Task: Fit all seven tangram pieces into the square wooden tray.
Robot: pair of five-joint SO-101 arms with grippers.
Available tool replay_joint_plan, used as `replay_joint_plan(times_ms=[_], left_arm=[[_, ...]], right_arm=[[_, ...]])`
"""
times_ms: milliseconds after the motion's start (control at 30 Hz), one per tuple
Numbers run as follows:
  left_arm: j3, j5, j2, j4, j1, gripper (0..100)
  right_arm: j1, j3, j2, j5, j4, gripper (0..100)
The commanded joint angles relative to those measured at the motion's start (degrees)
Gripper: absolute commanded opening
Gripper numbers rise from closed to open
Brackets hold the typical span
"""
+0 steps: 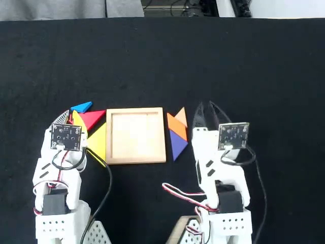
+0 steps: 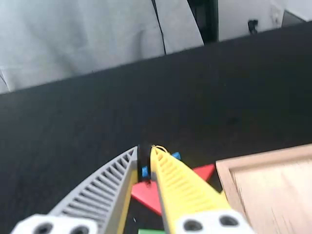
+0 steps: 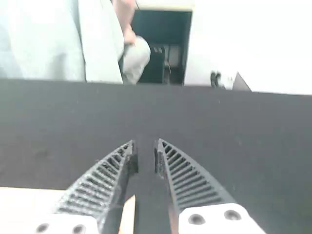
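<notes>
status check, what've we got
Left gripper shut, by red triangle. Right gripper nearly shut, empty. Tray empty, pieces both sides. Nothing blocking.

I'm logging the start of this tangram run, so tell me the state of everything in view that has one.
wooden tray: empty, lying flat.
left gripper: shut, fingertips together.
right gripper: nearly shut, holding nothing.
pieces left of the tray: lying loose, not yet in it.
pieces right of the tray: lying loose, not yet in it.
</notes>
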Motion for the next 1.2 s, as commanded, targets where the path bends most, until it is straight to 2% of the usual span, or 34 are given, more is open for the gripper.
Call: replay_joint_plan(times_ms=[0, 67, 200, 300, 567, 800, 1000, 1167], left_arm=[[1.0, 0.6, -0.4, 2.7, 0.2, 6], [1.0, 0.6, -0.4, 4.2, 0.1, 6], [1.0, 1.5, -0.4, 5.1, 0.1, 6], [1.0, 5.0, -0.4, 5.7, 0.7, 6], [0.5, 5.4, -0.4, 6.6, 0.2, 6], [-7.8, 5.2, 1.2, 8.1, -0.7, 6], [-17.4, 5.0, 15.1, 7.7, -0.4, 6], [-30.5, 5.0, 35.3, 8.0, -0.3, 6]], right_arm=[[-0.9, -0.1, -4.8, -0.5, -4.6, 7.6], [-0.7, -0.1, -3.9, -0.6, -1.8, 7.5], [-0.7, 0.0, -3.0, -0.3, 10.8, 7.6], [-0.8, 0.0, -3.0, -0.3, 11.5, 7.5], [-0.6, 0.0, -2.5, -0.1, 12.0, 7.8], [-0.5, 0.0, -2.4, -0.1, 12.9, 7.8], [-0.5, 0.0, -2.4, -0.1, 12.9, 7.8], [-0.5, 0.0, -2.4, 0.1, 12.9, 7.8]])
